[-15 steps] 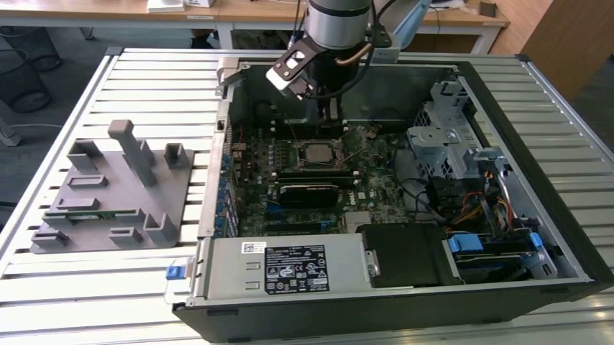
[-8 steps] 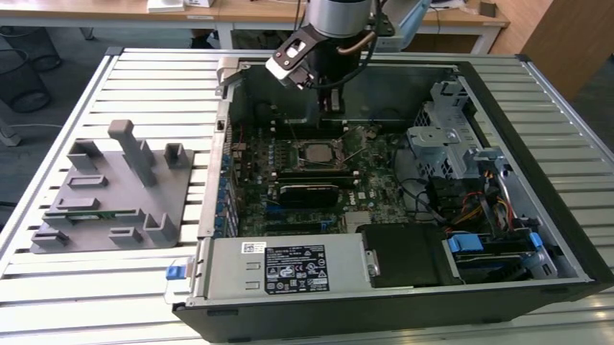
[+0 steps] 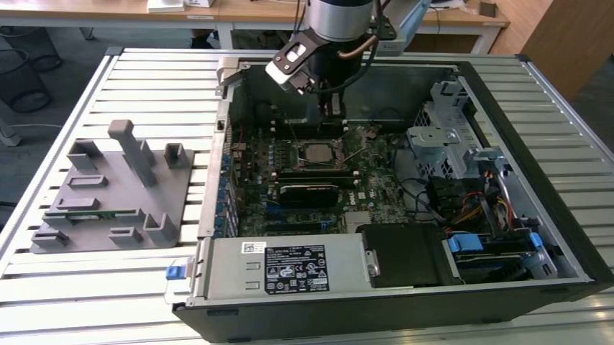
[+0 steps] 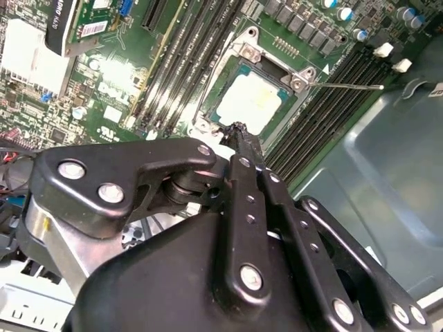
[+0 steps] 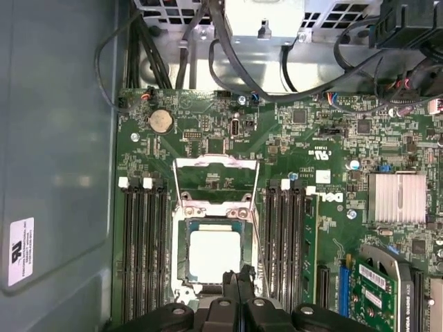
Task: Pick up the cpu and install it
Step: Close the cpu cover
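The cpu [image 3: 315,152] lies flat in the motherboard socket inside the open computer case [image 3: 499,100]; its pale silvery top shows in both wrist views [image 5: 214,252] [image 4: 252,102]. The socket's metal load plate [image 5: 216,173] stands folded open beside it, and the thin lever [image 4: 346,86] is swung out. My gripper [image 3: 333,111] hangs well above the board, over the socket area. Its black fingertips are pressed together with nothing between them, and the tip of the gripper [image 5: 237,277] [image 4: 235,130] is in the air well above the cpu.
Memory slots [image 5: 145,249] flank the socket on both sides. A graphics card [image 3: 307,192], a metal drive cage [image 3: 446,140] and a power supply [image 3: 278,269] crowd the case. At the exterior view's left, a grey fixture [image 3: 111,190] holds a green memory stick [image 3: 91,213].
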You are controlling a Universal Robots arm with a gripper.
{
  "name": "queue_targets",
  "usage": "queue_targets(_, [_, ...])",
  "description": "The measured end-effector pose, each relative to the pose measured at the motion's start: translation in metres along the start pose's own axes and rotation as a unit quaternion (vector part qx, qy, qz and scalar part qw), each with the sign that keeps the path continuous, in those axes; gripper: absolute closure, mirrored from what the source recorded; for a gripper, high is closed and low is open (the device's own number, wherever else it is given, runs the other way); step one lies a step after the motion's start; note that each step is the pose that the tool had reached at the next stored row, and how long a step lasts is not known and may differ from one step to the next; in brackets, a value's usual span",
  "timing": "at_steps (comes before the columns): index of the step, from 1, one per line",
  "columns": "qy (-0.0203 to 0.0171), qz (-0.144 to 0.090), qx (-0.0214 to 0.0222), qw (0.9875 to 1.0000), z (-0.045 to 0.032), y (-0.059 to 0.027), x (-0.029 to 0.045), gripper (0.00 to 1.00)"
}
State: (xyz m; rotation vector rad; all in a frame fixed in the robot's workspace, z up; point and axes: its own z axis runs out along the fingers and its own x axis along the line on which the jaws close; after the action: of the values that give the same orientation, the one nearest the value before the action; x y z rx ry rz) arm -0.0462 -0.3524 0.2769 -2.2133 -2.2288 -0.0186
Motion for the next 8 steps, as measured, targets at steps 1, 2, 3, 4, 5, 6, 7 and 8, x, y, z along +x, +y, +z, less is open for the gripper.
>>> queue_targets(1, [0.0000,0.000,0.0000,1.0000,0.0000,0.0003,-0.0001,0.89])
queue_targets(2, [0.0001,0.000,0.0001,1.0000,0.0000,0.0009,-0.0002,0.89])
queue_targets(3, [0.0001,0.000,0.0003,1.0000,0.0000,0.0020,-0.0003,0.89])
queue_targets(4, [0.0001,0.000,0.0003,1.0000,0.0000,0.0037,-0.0003,0.89])
queue_targets(5, [0.0001,0.000,0.0004,1.0000,0.0000,0.0056,-0.0003,0.89])
queue_targets(6, [0.0001,0.000,0.0005,1.0000,0.0000,0.0075,-0.0004,0.89])
queue_targets(7, [0.0002,0.000,0.0005,1.0000,0.0000,0.0095,-0.0004,0.89])
queue_targets(8, [0.0004,0.000,0.0008,1.0000,0.0000,0.0111,-0.0004,0.89])
